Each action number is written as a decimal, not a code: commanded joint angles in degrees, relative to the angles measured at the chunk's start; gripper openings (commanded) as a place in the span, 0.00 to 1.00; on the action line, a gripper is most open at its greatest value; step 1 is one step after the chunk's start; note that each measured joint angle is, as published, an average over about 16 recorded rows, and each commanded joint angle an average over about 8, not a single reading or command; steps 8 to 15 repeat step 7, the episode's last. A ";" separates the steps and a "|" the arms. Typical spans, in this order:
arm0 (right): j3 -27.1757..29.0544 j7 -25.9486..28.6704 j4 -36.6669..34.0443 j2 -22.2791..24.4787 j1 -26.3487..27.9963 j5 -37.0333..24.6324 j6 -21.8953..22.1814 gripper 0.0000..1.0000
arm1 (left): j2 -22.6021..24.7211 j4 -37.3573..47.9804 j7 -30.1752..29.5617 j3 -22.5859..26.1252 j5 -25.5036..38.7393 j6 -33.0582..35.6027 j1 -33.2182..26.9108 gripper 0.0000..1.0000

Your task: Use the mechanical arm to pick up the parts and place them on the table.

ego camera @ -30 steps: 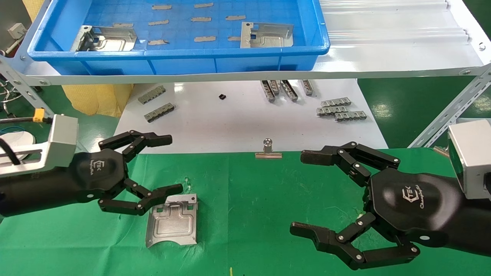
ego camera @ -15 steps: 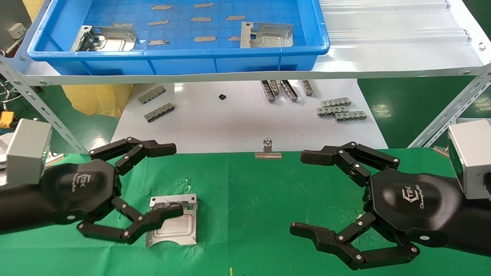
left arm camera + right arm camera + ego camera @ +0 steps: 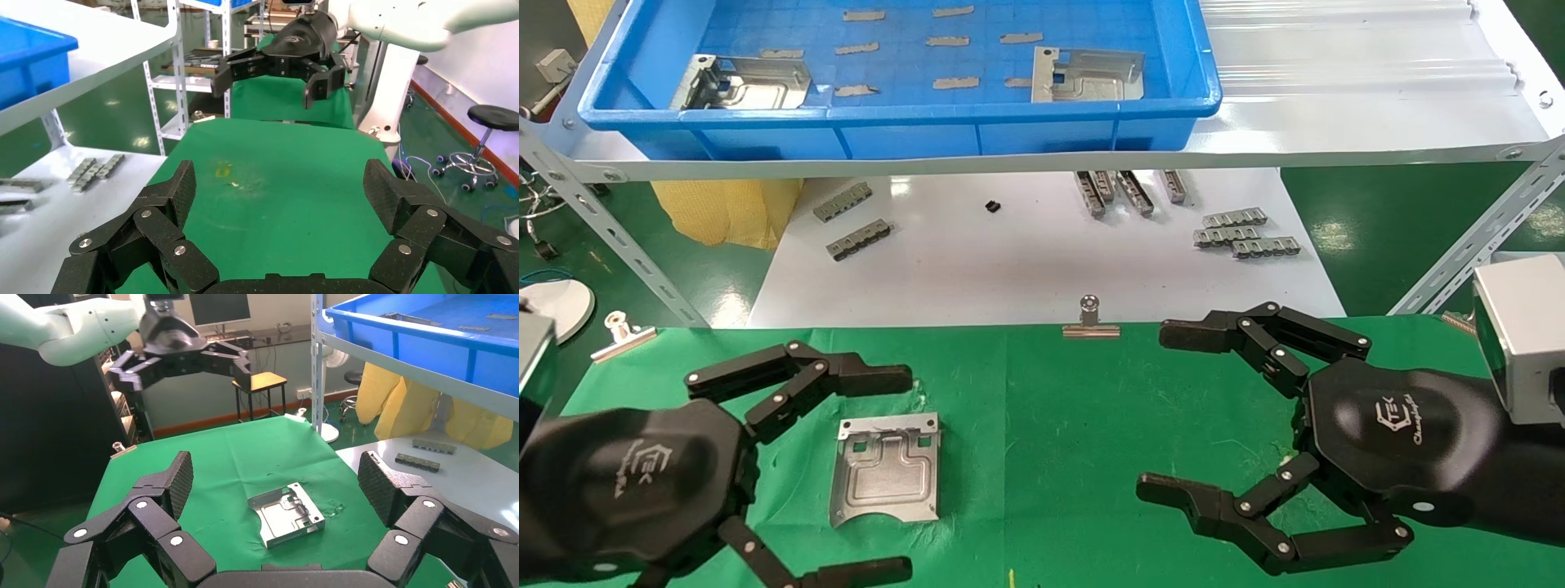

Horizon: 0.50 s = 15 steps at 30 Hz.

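Observation:
One silvery part (image 3: 887, 469) lies flat on the green table (image 3: 1075, 425), free of any finger; it also shows in the right wrist view (image 3: 286, 513). My left gripper (image 3: 901, 474) is open and empty, its black palm low at the near left, raised above the cloth beside the part. In the left wrist view its jaws (image 3: 281, 187) frame only bare cloth. My right gripper (image 3: 1158, 412) (image 3: 275, 478) hangs open and empty over the right side of the cloth. Two more parts (image 3: 741, 82) (image 3: 1087, 73) rest in the blue tray.
The blue tray (image 3: 895, 114) sits on a raised white shelf with angled metal struts (image 3: 625, 245). Below it a white board (image 3: 1026, 261) carries grey notched strips (image 3: 1242, 233). Binder clips (image 3: 1091, 322) (image 3: 621, 333) pin the cloth's far edge.
My left gripper has drawn back toward the near left edge; its lower finger, which lay over the part, has come off it. The part and the right arm have not moved.

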 commanded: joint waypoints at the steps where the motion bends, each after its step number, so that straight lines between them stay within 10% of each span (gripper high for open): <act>1: 0.00 0.00 -0.01 0.00 0.00 0.00 0.00 1.00 | -0.41 -1.58 -0.79 -0.61 -0.35 -0.10 0.72 1.00; 15: 0.00 0.00 -0.01 0.00 -0.01 0.01 0.01 1.00 | -0.45 -1.55 -0.71 -0.66 -0.45 -0.17 0.77 1.00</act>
